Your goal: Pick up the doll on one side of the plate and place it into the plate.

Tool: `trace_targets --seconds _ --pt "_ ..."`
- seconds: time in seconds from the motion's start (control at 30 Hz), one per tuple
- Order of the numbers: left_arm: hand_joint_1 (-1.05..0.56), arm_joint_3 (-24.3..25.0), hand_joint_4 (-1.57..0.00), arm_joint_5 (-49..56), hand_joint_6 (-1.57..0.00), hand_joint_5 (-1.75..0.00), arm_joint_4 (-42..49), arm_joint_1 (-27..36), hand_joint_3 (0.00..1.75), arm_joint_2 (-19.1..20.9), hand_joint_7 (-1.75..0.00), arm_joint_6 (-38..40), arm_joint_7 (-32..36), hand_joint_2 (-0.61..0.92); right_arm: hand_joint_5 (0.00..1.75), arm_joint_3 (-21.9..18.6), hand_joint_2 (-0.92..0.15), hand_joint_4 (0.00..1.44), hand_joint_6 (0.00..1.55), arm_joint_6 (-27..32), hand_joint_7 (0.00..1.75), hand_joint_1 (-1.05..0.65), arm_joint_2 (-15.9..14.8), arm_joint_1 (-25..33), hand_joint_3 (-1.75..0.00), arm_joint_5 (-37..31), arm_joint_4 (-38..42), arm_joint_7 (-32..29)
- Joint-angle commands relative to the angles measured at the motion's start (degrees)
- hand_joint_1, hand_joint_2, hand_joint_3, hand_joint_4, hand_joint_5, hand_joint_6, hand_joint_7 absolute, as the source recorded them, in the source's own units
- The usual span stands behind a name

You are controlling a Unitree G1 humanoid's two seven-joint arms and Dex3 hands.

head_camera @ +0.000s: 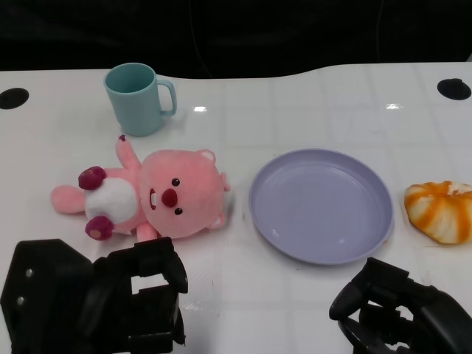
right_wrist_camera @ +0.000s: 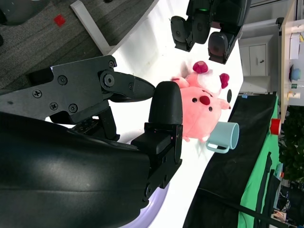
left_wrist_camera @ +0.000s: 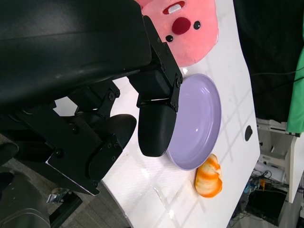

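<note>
Here the pink doll (head_camera: pixel 151 195) lies on its back on the white table (head_camera: pixel 310 103), just left of the purple plate (head_camera: pixel 321 204) and apart from it. The left hand (head_camera: pixel 140 295) hovers near the doll's head, fingers nearly closed, holding nothing. The right hand (head_camera: pixel 402 313) hovers by the plate, fingers slightly open, holding nothing. A teal mug (head_camera: pixel 138 98) stands behind the doll; an orange bun (head_camera: pixel 440 211) lies right of the plate.

White table (head_camera: pixel 310 110) carries a pink doll (head_camera: pixel 158 195) lying left of a lilac plate (head_camera: pixel 321 205). Teal mug (head_camera: pixel 138 98) upright behind the doll; orange-striped bun (head_camera: pixel 440 211) right of the plate.
</note>
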Motion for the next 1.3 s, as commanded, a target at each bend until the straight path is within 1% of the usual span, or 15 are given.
trace_targets --seconds 0.03,0.7,0.83,0.9,0.97,1.03,1.1,1.2,1.3 --pt "-0.04 0.6 -0.90 0.1 -0.82 -1.75 0.6 -0.3 1.51 1.0 -1.66 -0.5 -0.6 0.39 1.75 -0.3 -0.92 0.68 0.50 0.3 1.63 -0.31 -0.1 -0.2 -0.48 0.2 -0.2 -0.3" --pt "-0.05 0.6 -0.90 0.3 -0.80 -1.75 0.4 -0.6 1.52 1.3 -1.67 -0.3 -0.4 0.39 1.75 -0.3 -0.92 0.67 0.50 0.4 1.63 -0.31 -0.2 -0.5 -0.47 0.2 -0.2 -0.3" --pt "-0.04 1.0 -0.88 -0.5 -0.78 -1.75 0.3 -0.6 1.52 0.8 -1.65 -0.1 -0.3 0.40 1.75 -0.4 -0.92 0.67 0.50 0.2 1.62 -0.31 -0.3 -0.5 -0.47 0.1 -0.1 -0.3" --pt "-0.04 1.1 -0.86 -0.8 -0.78 -1.75 0.2 -0.5 1.49 0.4 -1.62 0.0 -0.1 0.41 1.75 -0.4 -0.92 0.67 0.50 0.4 1.62 -0.30 -0.3 -0.5 -0.47 0.2 -0.2 -0.3" --pt "-0.04 1.2 -0.80 -0.6 -0.77 -1.74 0.0 -0.5 1.41 0.1 -1.54 0.0 0.3 0.44 1.75 -0.4 -0.92 0.68 0.50 0.8 1.62 -0.31 -0.2 -0.5 -0.47 0.3 -0.4 -0.4" --pt "-0.03 1.4 -0.76 -0.6 -0.75 -1.71 0.1 -0.3 1.37 -0.4 -1.48 -0.8 0.3 0.46 1.75 -0.3 -0.92 0.68 0.50 0.5 1.62 -0.31 -0.2 -0.4 -0.47 0.3 -0.2 -0.3" --pt "-0.02 1.7 -0.74 -0.6 -0.75 -1.69 0.3 -0.2 1.36 -0.9 -1.44 -1.8 0.1 0.47 1.75 -0.2 -0.92 0.68 0.50 0.6 1.62 -0.30 -0.1 -0.4 -0.47 0.5 -0.2 -0.3" --pt "-0.04 2.1 -0.73 -0.7 -0.74 -1.64 0.1 -0.1 1.39 -1.3 -1.36 -2.4 0.3 0.44 1.75 0.0 -0.92 0.68 0.50 1.1 1.63 -0.30 -0.1 -0.4 -0.48 0.5 -0.6 -0.4" --pt "-0.07 2.6 -0.71 -0.7 -0.71 -1.59 0.1 0.0 1.35 -1.8 -1.29 -3.8 0.0 0.45 1.75 0.2 -0.92 0.68 0.50 0.7 1.63 -0.30 -0.2 -0.3 -0.48 0.1 -0.7 -0.4"
